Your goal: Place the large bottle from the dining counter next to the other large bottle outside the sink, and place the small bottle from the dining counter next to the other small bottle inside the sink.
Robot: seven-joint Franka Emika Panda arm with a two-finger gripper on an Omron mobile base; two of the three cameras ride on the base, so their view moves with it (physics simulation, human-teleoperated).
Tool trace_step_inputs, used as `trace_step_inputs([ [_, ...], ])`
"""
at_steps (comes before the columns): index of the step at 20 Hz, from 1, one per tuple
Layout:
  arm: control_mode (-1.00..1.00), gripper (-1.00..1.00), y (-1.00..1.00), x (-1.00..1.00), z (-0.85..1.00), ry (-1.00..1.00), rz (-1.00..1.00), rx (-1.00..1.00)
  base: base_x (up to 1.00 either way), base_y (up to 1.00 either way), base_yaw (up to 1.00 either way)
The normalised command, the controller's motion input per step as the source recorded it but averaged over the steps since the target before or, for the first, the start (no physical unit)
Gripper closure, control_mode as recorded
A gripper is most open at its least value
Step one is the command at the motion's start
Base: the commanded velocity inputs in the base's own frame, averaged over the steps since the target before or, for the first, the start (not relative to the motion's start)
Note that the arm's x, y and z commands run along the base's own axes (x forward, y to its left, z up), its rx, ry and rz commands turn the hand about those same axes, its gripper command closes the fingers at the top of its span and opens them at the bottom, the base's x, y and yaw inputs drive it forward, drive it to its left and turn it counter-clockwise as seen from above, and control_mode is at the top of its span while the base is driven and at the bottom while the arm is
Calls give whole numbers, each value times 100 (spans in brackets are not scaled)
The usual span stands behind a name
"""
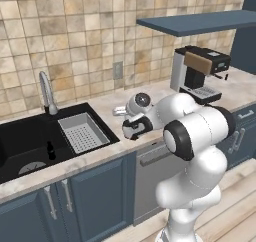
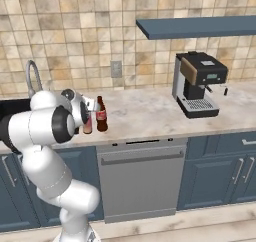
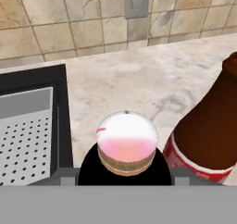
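Note:
The large bottle point(image 3: 126, 144), pink-bodied, sits close in the hand view exactly where my fingertips would rise, and hides them. In the right base view its pink lower body point(image 2: 88, 126) reaches down to the wall counter's top under my gripper point(image 2: 89, 111), which seems shut on it. Just to its right, almost touching, stands a dark brown bottle with a red label point(image 2: 101, 115) point(image 3: 208, 126), outside the sink. The black sink point(image 1: 20, 136) holds a small dark bottle point(image 1: 50, 150). The dining counter and its small bottle are out of view.
A grey perforated drain tray point(image 1: 82, 132) point(image 3: 28, 135) lies in the sink's right end, close to the bottles. The steel tap point(image 1: 46, 91) rises behind the basin. A coffee machine point(image 2: 200, 83) stands far right under a blue shelf point(image 2: 200, 27). Bare stone lies between.

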Motion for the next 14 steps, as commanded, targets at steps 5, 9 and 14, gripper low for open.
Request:
trace_step_inputs([
  [5,-100,100,14,0,-27,0,-2,0,0,0,0],
  [9,-100,100,14,0,-29,0,-2,0,0,0,0],
  [14,-100,100,17,0,-30,-1,-2,0,0,0,0],
])
